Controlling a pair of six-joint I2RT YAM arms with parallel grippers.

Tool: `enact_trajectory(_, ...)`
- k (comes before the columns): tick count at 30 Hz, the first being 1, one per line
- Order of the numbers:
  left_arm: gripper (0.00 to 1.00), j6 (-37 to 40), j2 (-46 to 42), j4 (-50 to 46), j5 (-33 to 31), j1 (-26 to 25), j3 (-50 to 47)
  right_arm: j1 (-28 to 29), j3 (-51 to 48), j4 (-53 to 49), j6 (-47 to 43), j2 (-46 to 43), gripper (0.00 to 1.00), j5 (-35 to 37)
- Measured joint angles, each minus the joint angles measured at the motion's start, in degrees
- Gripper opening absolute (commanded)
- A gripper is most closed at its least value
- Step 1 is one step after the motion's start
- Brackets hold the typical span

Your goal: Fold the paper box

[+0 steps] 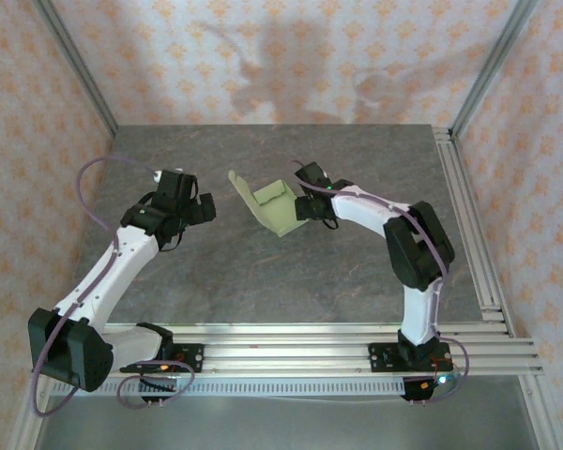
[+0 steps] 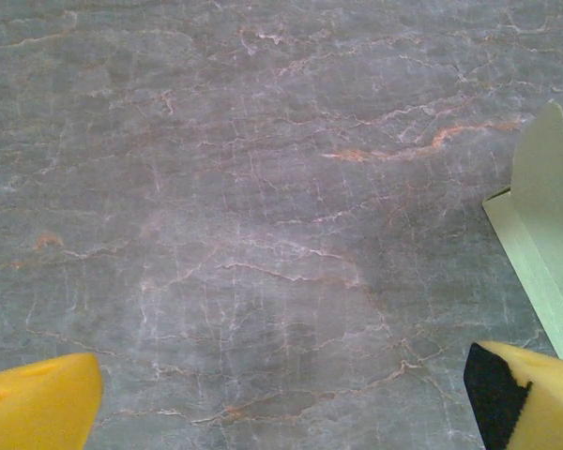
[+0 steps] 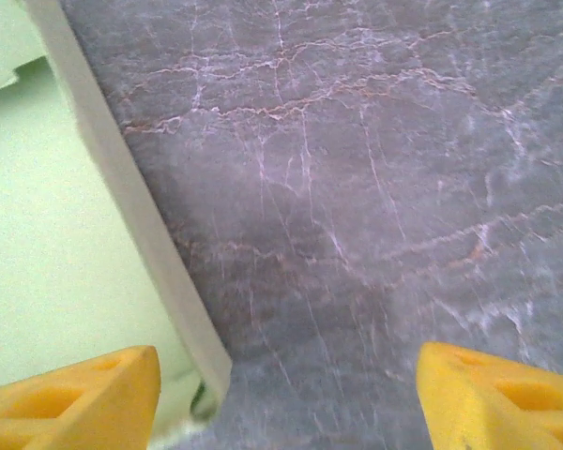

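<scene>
Pale green paper box [image 1: 274, 206] on stone table [image 1: 263, 281], right gripper [image 1: 304, 202] alongside

Grey veined stone-look tabletop [image 1: 263, 281], pink patterned walls [image 1: 263, 56], aluminium rails [image 1: 291, 352] along near edge

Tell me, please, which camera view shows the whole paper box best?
The top external view: the paper box shows nearly whole, an open tray with one flap raised. The left wrist view catches a flap and an edge at its right border; the right wrist view, a close wall and inner face at its left.
</scene>
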Motion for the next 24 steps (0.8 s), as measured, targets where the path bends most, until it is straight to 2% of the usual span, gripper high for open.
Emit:
enact_trajectory(3,1.0,-0.2,0.0,0.8,1.0,0.0,-0.1,-0.4,-1.1,0.8,0.5,-2.8,0.72,-0.9)
enact_trajectory(8,1.0,-0.4,0.0,1.7,1.6,0.0,-0.1,-3.5,-1.0,2.5,1.2,-3.2,0.6,-2.8)
enact_trajectory(11,1.0,-0.8,0.0,1.7,1.8,0.0,-0.2,-5.9,0.9,2.3,0.8,-0.7,0.57,-3.6)
enact_trajectory(16,1.0,-1.8,0.1,1.7,1.7,0.1,-0.7,-6.8,4.2,1.5,-1.0,4.7,0.56,-5.2)
enact_trajectory(24,1.0,-3.4,0.9,1.7,2.4,2.0,-0.8,-4.1,2.7,0.6,-2.7,5.1,0.56,-9.0)
